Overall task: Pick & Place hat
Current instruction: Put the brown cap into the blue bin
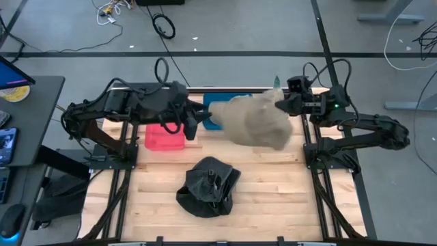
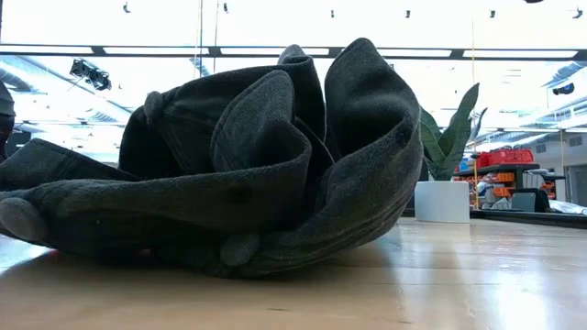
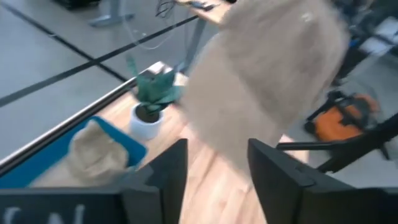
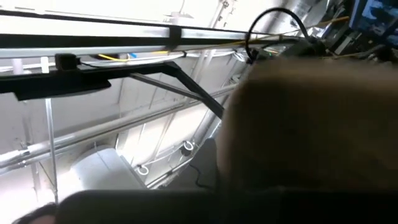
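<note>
A fuzzy beige hat (image 1: 256, 123) hangs in the air over the table's far side, in my right gripper (image 1: 281, 102), which comes in from the right. The hat covers the right part of the right wrist view (image 4: 311, 137) and hides the fingers there. My left gripper (image 3: 217, 180) is open, just left of the beige hat (image 3: 267, 81) over the blue tray (image 1: 217, 115), touching nothing. A crumpled dark grey hat (image 1: 208, 186) lies with its brim on the table's middle and fills the low view (image 2: 238, 174). My right gripper is shut on the beige hat at its far right edge (image 1: 273, 102), coming tilted upward from the table's right. The hat itself hides the fingers, so the kind of hold does not show. The hat is lifted clear and bulges out toward the left arm.
A pink box (image 1: 164, 137) sits beside the blue tray, under the left arm. A second beige fuzzy thing (image 3: 93, 155) lies in the tray (image 3: 37, 168). A small potted plant (image 3: 146, 115) stands at the far edge. Bare wood lies to both sides of the dark hat.
</note>
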Robot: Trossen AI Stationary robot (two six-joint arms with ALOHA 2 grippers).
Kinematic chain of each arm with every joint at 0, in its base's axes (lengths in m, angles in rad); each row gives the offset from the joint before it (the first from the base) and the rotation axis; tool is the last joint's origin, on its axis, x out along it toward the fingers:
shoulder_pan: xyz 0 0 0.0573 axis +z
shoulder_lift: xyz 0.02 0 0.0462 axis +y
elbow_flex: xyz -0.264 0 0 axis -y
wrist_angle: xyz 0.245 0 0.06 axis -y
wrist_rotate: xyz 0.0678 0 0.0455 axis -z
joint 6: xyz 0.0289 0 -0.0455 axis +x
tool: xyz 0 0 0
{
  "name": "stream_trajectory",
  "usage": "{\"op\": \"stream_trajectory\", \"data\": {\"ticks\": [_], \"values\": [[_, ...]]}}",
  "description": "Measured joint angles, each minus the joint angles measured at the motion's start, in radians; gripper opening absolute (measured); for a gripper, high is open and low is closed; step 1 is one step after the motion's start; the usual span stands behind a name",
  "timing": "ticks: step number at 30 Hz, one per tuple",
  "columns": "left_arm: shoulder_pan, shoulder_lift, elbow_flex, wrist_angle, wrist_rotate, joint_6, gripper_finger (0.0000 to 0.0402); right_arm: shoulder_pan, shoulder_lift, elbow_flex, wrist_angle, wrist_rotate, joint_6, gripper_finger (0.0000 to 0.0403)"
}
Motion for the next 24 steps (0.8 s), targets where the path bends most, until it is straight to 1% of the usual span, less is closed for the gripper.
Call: {"op": "stream_trajectory", "data": {"ticks": [4, 8, 14, 20, 24], "values": [[-0.004, 0.000, 0.000, -0.065, -0.025, -0.016, 0.0207, -0.022, -0.015, 0.000, -0.026, 0.001, 0.013, 0.0001], [-0.009, 0.000, 0.000, -0.110, -0.036, -0.019, 0.0222, -0.048, -0.019, 0.000, -0.114, 0.008, 0.009, 0.0001], [-0.010, 0.000, 0.000, -0.148, -0.055, -0.018, 0.0213, -0.100, 0.022, 0.000, -0.289, 0.014, -0.044, 0.0000], [-0.013, 0.000, 0.000, -0.199, -0.081, -0.017, 0.0195, -0.130, 0.090, 0.007, -0.316, 0.031, -0.049, 0.0000], [-0.013, 0.000, 0.000, -0.213, -0.099, -0.013, 0.0187, -0.140, 0.157, 0.074, -0.348, 0.031, -0.063, 0.0000]]}}
